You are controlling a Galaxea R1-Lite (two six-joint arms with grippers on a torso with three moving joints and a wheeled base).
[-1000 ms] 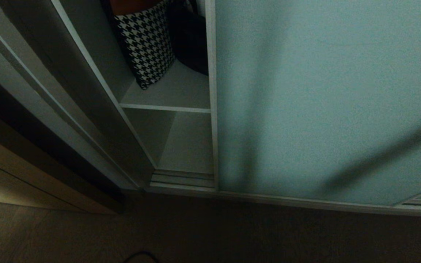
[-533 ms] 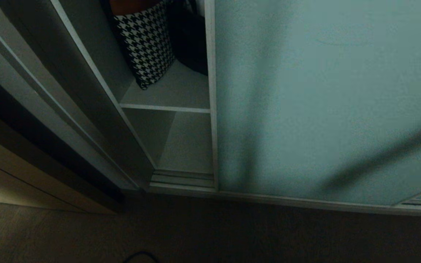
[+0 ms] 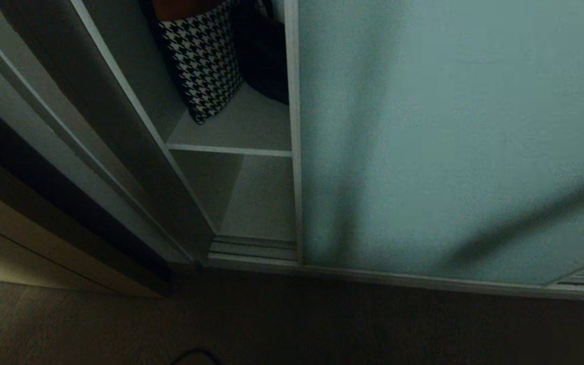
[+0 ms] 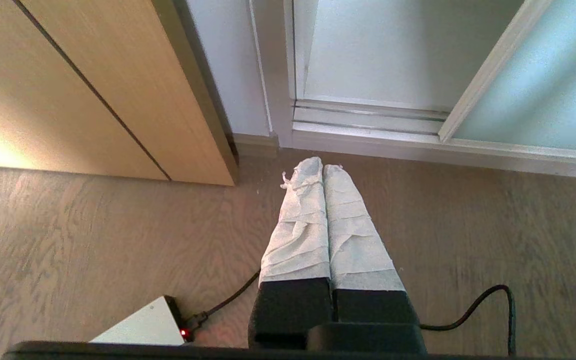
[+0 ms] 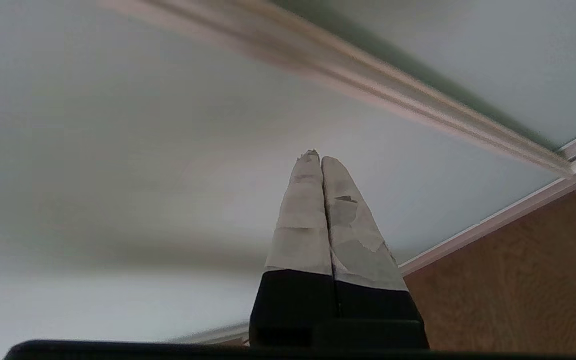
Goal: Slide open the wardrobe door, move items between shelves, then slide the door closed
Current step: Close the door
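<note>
The sliding wardrobe door [image 3: 449,142], a pale teal frosted panel, covers the right of the wardrobe. A narrow gap stays open to the left of its silver frame edge [image 3: 293,126]. In the gap, a shelf [image 3: 231,150] carries a black bag [image 3: 266,56], half hidden behind the door edge. A lower board [image 3: 261,203] lies bare. Neither arm shows in the head view. My right gripper [image 5: 318,157] is shut and empty, pointing at the door panel [image 5: 143,125]. My left gripper [image 4: 322,167] is shut and empty, hanging over the floor before the wardrobe track.
A black-and-white houndstooth bag [image 3: 203,61] stands on the same shelf, left of the black bag. A wooden cabinet side [image 4: 93,85] flanks the wardrobe on the left. A black cable [image 4: 493,300] and a white box [image 4: 143,327] with a red light lie on the wood floor.
The shadows on the door panel have shifted slightly. The door, the bags and the shelves stand where they were.
</note>
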